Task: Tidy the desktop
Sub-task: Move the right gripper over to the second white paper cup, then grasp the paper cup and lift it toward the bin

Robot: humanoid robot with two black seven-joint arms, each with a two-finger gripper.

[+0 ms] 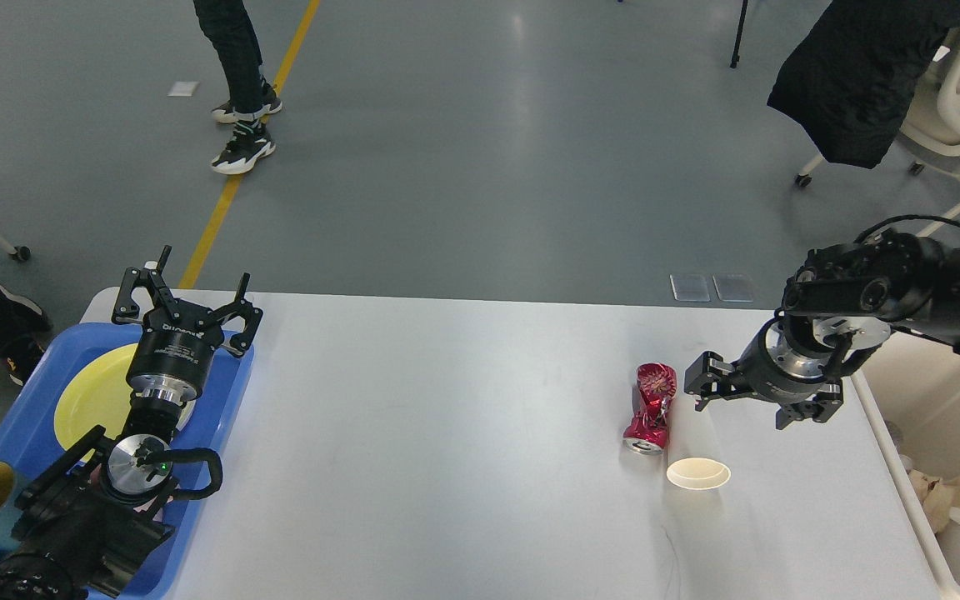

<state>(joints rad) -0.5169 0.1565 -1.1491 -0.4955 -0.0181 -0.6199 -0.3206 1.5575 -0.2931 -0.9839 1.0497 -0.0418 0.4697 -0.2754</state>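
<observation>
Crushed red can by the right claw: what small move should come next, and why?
Probably ease the right claw a little left and down around the crushed red can. Its fingers look open and empty just right of the can, which lies on the desktop beside a white paper cup.

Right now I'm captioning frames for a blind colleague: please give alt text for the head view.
A white desktop holds a crushed red can and a white paper cup, with the right gripper close beside the can. The left gripper is open above a blue tray holding a yellow plate.
</observation>
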